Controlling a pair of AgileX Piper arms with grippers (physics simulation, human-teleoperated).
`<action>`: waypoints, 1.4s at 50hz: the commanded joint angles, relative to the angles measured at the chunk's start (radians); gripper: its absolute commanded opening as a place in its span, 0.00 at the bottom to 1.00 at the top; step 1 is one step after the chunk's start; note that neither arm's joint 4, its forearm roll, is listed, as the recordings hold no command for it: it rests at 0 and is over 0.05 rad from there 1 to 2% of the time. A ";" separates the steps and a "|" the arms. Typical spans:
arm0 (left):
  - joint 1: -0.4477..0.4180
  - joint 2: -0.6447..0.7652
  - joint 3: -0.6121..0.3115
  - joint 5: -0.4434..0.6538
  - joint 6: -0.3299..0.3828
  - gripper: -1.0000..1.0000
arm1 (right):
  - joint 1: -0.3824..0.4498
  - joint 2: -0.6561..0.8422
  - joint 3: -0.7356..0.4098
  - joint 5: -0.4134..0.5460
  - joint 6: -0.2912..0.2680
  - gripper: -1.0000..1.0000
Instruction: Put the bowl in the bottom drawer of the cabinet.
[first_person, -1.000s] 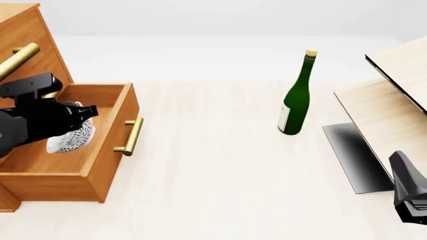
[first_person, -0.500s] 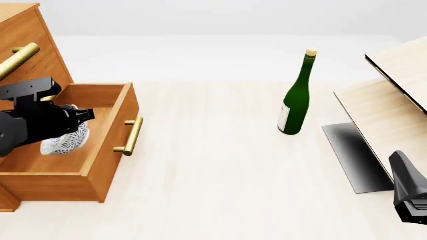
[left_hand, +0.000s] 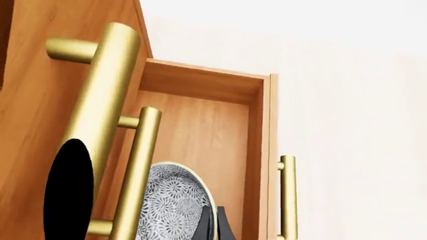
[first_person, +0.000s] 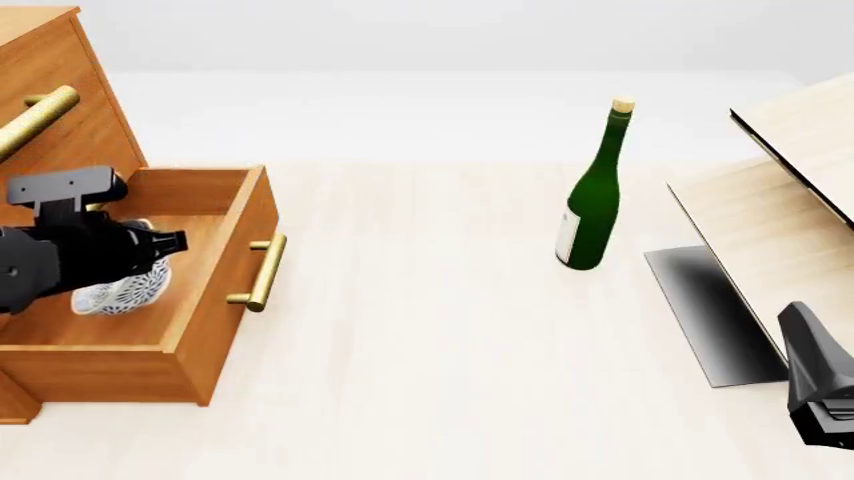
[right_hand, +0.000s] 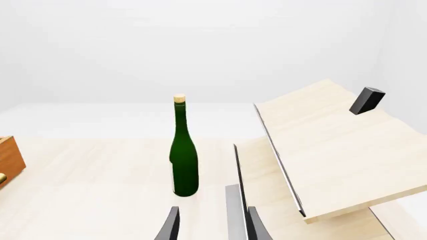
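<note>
The cabinet (first_person: 54, 90) stands at the far left with its bottom drawer (first_person: 230, 235) pulled open. The patterned bowl (first_person: 123, 292) is inside the drawer, low over its floor and partly hidden behind my left arm. My left gripper (first_person: 158, 245) reaches into the drawer and is shut on the bowl. In the left wrist view the bowl (left_hand: 170, 205) stands tilted on edge, with one dark finger (left_hand: 217, 227) at its rim. My right gripper (right_hand: 213, 227) is open and holds nothing, low at the near right, far from the drawer.
A tall green bottle (first_person: 591, 195) stands upright mid-table. A pale slanted board structure (first_person: 787, 200) with a dark base plate (first_person: 707, 310) fills the right side. The drawer's brass handle (first_person: 263, 272) juts toward the table's middle; upper brass handles (left_hand: 100, 110) hang close over the left gripper.
My left gripper has moved left and down with the bowl, deeper into the drawer. The right arm, bottle and drawer have not moved.
</note>
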 joint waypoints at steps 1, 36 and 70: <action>0.021 0.014 -0.004 -0.009 0.048 0.00 | 0.000 0.000 0.000 0.000 0.000 1.00; 0.036 -0.009 0.012 -0.009 0.057 0.00 | 0.000 0.000 0.000 0.000 0.000 1.00; 0.013 -0.025 0.000 0.005 0.005 1.00 | 0.000 0.000 0.000 0.000 0.000 1.00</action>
